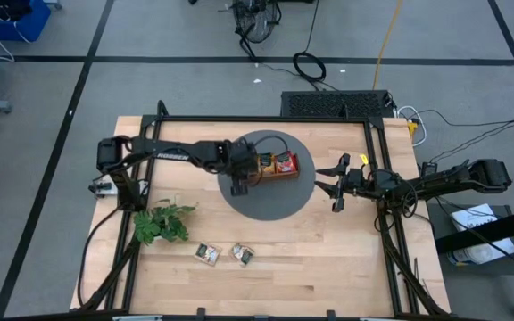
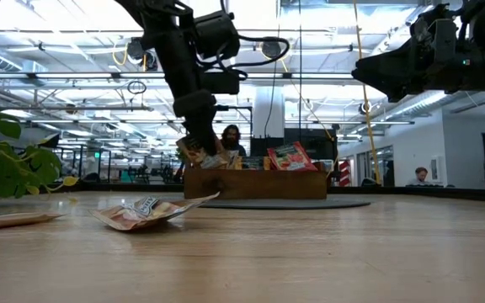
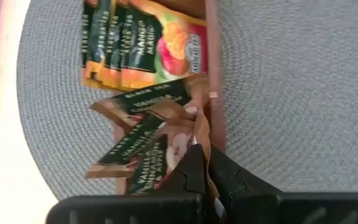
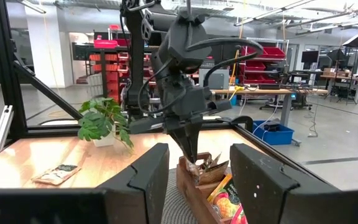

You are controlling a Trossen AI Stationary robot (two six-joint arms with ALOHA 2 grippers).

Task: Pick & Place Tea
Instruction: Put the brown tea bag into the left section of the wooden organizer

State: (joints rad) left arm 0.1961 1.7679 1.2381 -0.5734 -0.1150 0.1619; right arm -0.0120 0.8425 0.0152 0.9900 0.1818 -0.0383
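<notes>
A brown wooden tray point(image 1: 275, 168) stands on a round grey mat point(image 1: 266, 203). It holds red tea sachets point(image 1: 286, 163) and orange-yellow ones point(image 3: 148, 50). My left gripper point(image 3: 205, 167) reaches down over the tray's left end point(image 2: 199, 181), shut on a pale sachet with dark green print point(image 3: 148, 149). More such sachets lie in that compartment beneath it. Two further sachets point(image 1: 207, 253) point(image 1: 242, 255) lie flat on the table near its front edge. My right gripper point(image 1: 337, 183) waits open at the mat's right side, holding nothing. My left gripper pinches one edge of the pale sachet point(image 3: 201, 140) between its two fingertips. The fingers point(image 2: 199, 126) come steeply from above, slanting from the table's left. The sachet sits tilted below them at the tray's rim point(image 2: 194, 153); I cannot tell whether it rests on the sachets underneath.
A green leafy sprig in a small holder point(image 1: 161, 221) stands at the front left of the table. A black frame point(image 1: 377, 134) runs around the tabletop. Bare wood lies in front of the mat.
</notes>
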